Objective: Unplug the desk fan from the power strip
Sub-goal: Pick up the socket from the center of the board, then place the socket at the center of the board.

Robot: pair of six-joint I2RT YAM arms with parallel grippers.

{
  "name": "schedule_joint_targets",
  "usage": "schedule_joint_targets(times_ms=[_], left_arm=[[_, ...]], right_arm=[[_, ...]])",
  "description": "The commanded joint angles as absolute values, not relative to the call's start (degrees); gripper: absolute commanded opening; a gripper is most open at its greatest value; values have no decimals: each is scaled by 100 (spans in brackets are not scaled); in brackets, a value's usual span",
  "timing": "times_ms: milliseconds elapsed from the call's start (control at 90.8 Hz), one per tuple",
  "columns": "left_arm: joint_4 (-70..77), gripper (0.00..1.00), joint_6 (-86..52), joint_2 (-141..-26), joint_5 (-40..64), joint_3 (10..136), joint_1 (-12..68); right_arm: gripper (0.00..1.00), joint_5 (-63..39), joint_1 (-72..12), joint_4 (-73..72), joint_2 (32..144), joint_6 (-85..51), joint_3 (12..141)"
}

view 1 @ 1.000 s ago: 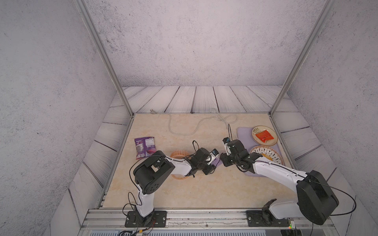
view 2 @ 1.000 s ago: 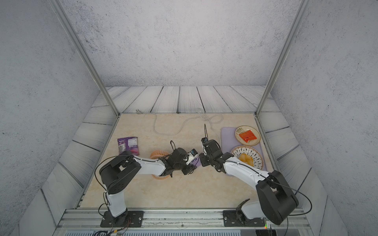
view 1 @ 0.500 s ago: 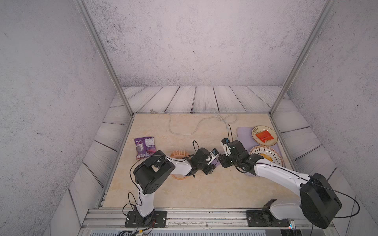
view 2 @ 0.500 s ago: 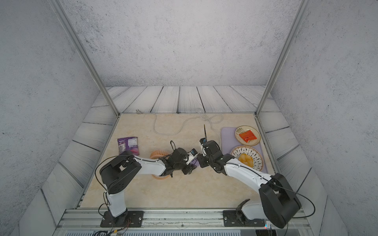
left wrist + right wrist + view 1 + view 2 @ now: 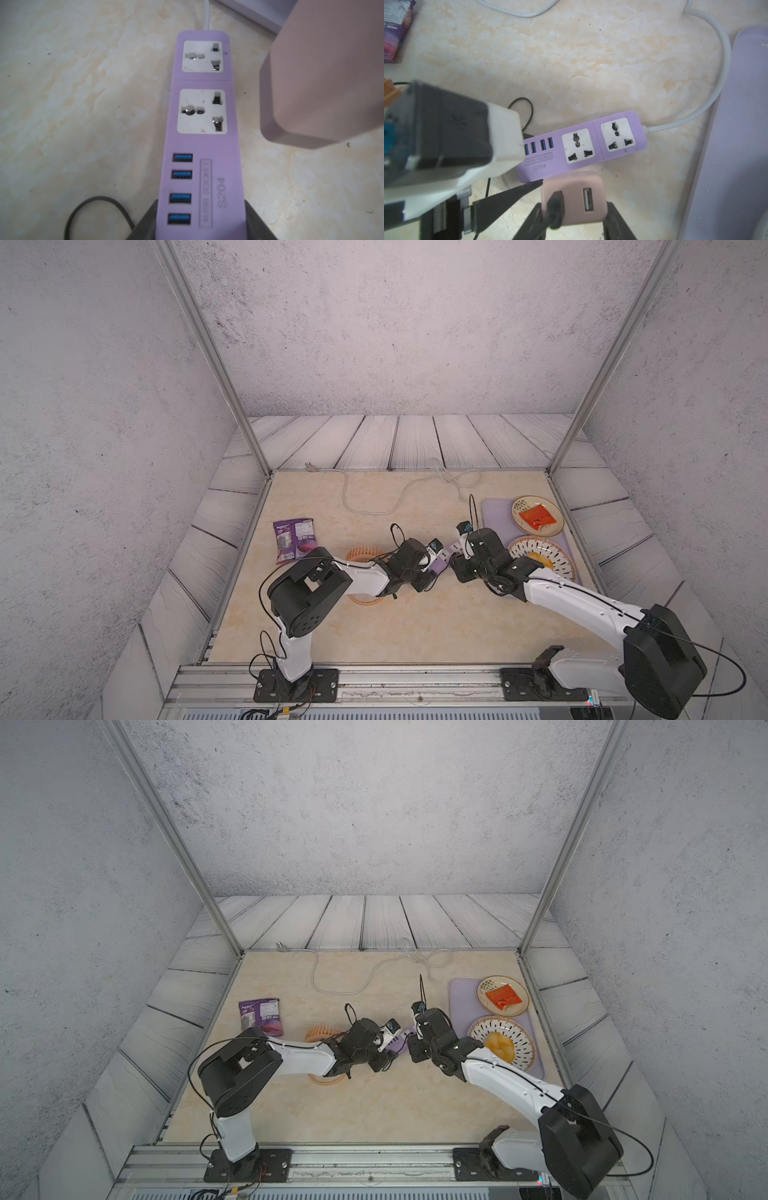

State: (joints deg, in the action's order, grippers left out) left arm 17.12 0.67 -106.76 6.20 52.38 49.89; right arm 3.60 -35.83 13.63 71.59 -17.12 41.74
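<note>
Shows the left arm lying low over the counter [image 5: 415, 635], with elbow folded near its base and forearm reaching toward the middle across the desk fan [image 5: 360, 555]. Note the left gripper [image 5: 201, 209], with jaws pressed onto the two long sides of the power strip [image 5: 202, 124] at its USB end, and the strip flat on the counter near the centre. Shows the right arm stretched in from the opposite side, wrist bent downward, meeting the left arm head-on in both top views. Note the right gripper [image 5: 574, 205], with jaws pinching a pink-beige cube plug [image 5: 574, 194], held apart from the sockets and just beside one long edge of the strip, with a thin black cord [image 5: 554, 212] seated in one of its two USB ports. Presents the strip as a short lavender body marked S204, with two white sockets exposed, four blue USB ports in a row, and a thick grey-white cord [image 5: 726, 56] leaving the socket end and curving beside the lavender tray [image 5: 741, 124]. Places the fan, orange with slatted grille and ring stand, on the counter partly under the left forearm, near a purple snack packet [image 5: 293, 539]
</note>
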Motion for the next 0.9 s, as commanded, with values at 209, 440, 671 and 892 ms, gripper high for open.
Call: schedule_joint_targets(times_ms=[209,440,671,892], left_arm=[[1509,55,178,-10557,519,5713,4965],[1371,48,338,-10915,327,6004,4950],[1248,48,401,-11304,312,6297,4866],[1246,53,378,-11413,326,6363,4825]], right_arm=[[8,407,-3594,1551,6775,-1805,4011],[8,368,-3595,1563,6707,-1833,3978],[8,382,-3593,1607,6587,-1842,3929],[8,374,-3589,1584,6531,-1867,3864]])
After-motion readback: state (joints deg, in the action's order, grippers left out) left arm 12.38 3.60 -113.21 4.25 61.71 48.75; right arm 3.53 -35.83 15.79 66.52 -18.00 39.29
